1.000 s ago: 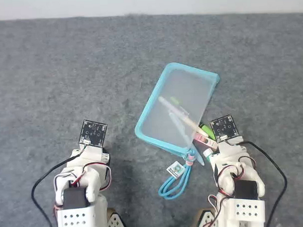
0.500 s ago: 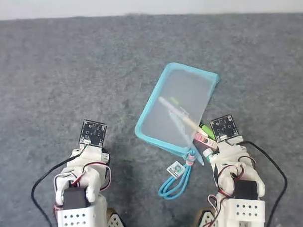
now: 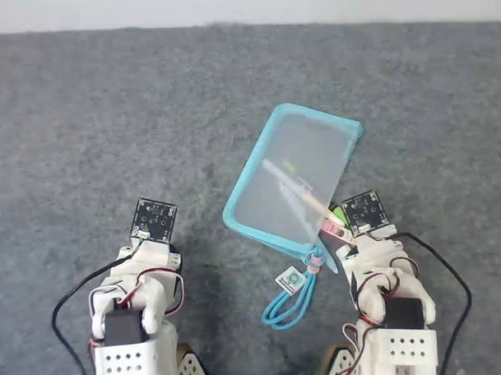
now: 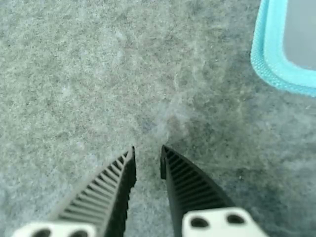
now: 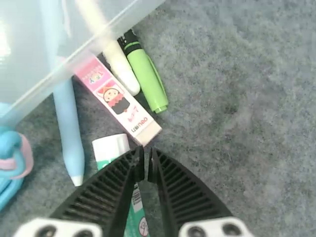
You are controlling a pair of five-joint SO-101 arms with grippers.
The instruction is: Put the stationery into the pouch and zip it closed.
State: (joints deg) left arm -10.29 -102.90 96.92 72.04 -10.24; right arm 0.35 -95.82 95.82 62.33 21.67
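Pouch [image 3: 295,173] lies flat on the grey felt table [image 3: 108,118], tilted, ahead of and between my two arms, its near-left corner close to my left gripper [image 3: 135,303]. It's a frosted see-through rectangle with a turquoise border. Through the wall I see a pale pen shape and a bluish one, blurred.

At its near corner a blue cord [image 3: 287,305] loops out onto the felt with a small white tag [image 3: 290,279] on it.

Stationery sits at the pouch's near edge, each piece partly covered by it; I can't tell if the ends are inside or beneath:
- green highlighter [image 5: 146,76], black cap end towards the pouch
- white marker [image 5: 121,69] touching it
- pink eraser stick [image 5: 118,101] with a cartoon figure
- light blue pen [image 5: 66,126], tip pointing away from the pouch

A white and green tube [image 5: 109,147] lies clear of the pouch, partly beneath my right gripper [image 5: 146,160], whose fingers are together and hold nothing.

Left gripper [image 4: 147,157] hangs over bare felt beside the pouch border, fingers slightly apart, nothing between them
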